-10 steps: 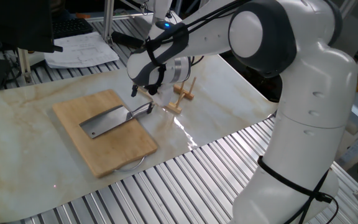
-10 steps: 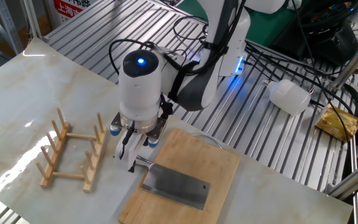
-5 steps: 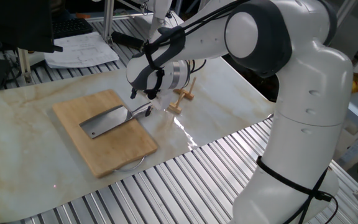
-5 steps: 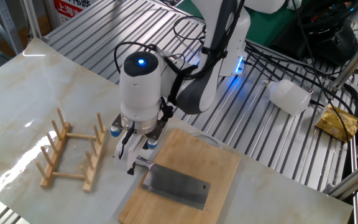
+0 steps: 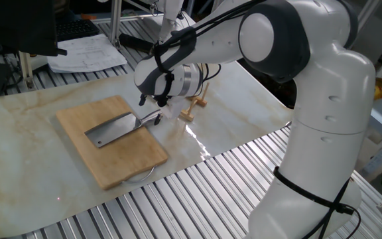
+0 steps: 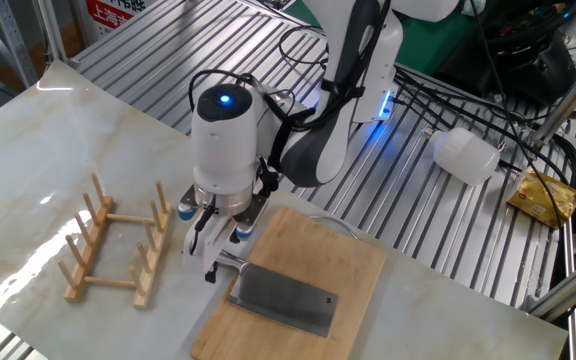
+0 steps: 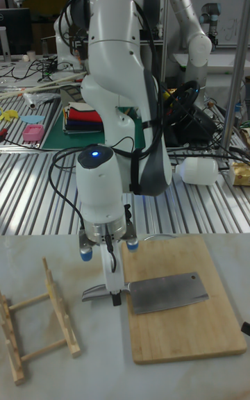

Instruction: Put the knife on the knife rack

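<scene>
Jaws astride knife (image 7: 167,293) handle, arm vertical

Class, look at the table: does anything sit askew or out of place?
The knife lies flat on the cutting board, its handle jutting past the board's edge toward the knife rack. The tool is at that handle. Nothing looks spilled or damaged.

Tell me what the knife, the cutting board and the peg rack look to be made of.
The knife: dull grey steel blade with a brushed, matte sheen, silvery metal handle. The cutting board: pale wood, likely bamboo, with visible lengthwise grain and a smooth finish. The knife rack: light unfinished-looking wood, with dowel pegs on slats.
</scene>
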You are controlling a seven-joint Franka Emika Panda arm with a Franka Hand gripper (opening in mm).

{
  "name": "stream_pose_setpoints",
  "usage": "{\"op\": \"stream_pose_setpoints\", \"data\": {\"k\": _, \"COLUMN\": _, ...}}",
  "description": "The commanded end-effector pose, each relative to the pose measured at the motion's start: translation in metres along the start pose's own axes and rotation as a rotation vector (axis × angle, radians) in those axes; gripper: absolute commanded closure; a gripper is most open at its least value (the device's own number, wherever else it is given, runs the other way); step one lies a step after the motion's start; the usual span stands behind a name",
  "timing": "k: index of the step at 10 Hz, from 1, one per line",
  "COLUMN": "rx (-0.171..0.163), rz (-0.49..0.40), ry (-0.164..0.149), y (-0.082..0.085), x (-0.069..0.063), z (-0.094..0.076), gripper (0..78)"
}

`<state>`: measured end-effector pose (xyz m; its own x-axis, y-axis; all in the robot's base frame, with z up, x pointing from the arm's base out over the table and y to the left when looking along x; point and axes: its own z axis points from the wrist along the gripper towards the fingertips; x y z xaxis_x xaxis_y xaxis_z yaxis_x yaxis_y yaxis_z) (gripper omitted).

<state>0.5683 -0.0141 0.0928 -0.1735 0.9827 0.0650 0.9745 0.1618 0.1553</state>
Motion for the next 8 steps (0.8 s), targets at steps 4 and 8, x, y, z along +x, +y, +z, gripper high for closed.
{"op": "stream_pose_setpoints", "data": {"k": 4, "rx": -0.014, "rz": 0.002, "ry": 0.012, "y": -0.0002, "x": -0.0009, "z": 0.0048, "gripper": 0.1}}
{"op": "stream_pose_setpoints", "data": {"k": 8, "rx": -0.014, "rz": 0.010, "ry": 0.011, "y": -0.0006, "x": -0.0012, "z": 0.0072, "gripper": 0.1}}
